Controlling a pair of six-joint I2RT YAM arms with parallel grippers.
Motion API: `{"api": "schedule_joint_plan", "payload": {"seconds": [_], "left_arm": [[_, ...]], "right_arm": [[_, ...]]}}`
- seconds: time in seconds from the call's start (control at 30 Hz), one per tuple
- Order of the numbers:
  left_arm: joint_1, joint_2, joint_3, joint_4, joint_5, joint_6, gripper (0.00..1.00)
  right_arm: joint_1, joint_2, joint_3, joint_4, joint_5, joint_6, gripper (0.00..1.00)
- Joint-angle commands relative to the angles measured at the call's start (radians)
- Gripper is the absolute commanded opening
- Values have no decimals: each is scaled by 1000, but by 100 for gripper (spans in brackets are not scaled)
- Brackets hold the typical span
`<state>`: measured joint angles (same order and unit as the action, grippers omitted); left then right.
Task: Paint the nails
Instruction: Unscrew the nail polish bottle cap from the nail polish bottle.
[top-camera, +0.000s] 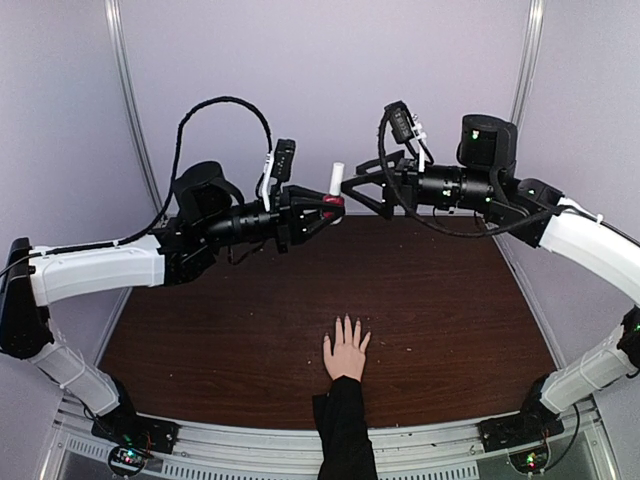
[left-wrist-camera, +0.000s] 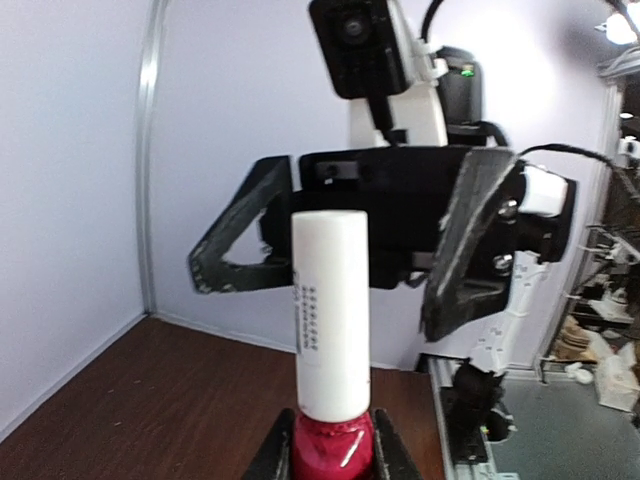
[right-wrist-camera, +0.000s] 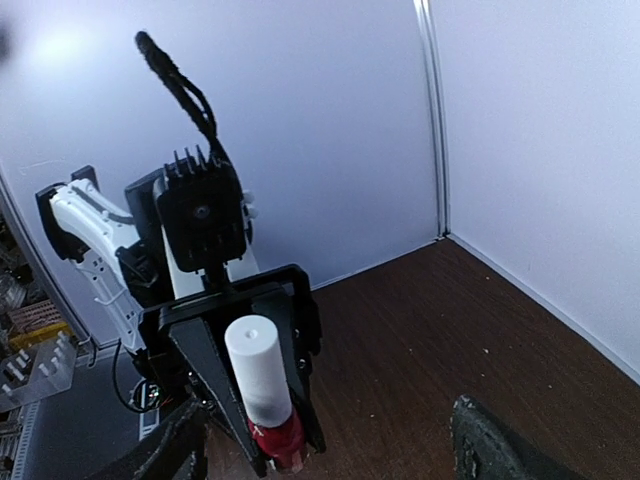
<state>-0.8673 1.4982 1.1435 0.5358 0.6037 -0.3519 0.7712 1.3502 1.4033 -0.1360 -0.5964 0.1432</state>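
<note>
The nails (top-camera: 346, 322) are too small in the top view to tell bare from red. The sleeve (top-camera: 343, 435) runs off the bottom edge. In the left wrist view the bottle (left-wrist-camera: 332, 448) is cut off at its base, the left hand (left-wrist-camera: 332, 455) shows only fingertips (left-wrist-camera: 268, 458), and the print on the cap (left-wrist-camera: 331, 310) is unreadable. In the right wrist view the fingers (right-wrist-camera: 485, 445) of the right hand (right-wrist-camera: 328, 410) are blurred and cropped.
</note>
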Motion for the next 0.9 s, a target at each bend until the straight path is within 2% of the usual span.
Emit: {"api": "schedule_joint_plan", "payload": {"seconds": [0.0, 0.17, 0.53, 0.73, 0.87], "left_arm": [[-35, -28, 2, -159, -305, 173, 0], [-63, -23, 8, -206, -462, 215, 0], [-122, 22, 63, -261, -649, 298, 0], [-127, 18, 59, -260, -692, 304, 0], [-126, 6, 48, -246, -619, 299, 0]], "right_arm": [[-6, 16, 14, -21, 181, 72, 81], [-6, 68, 27, -3, 202, 142, 75], [1, 139, 50, -4, 239, 221, 57], [2, 146, 44, 40, 148, 229, 30], [0, 140, 42, 55, 110, 218, 16]]}}
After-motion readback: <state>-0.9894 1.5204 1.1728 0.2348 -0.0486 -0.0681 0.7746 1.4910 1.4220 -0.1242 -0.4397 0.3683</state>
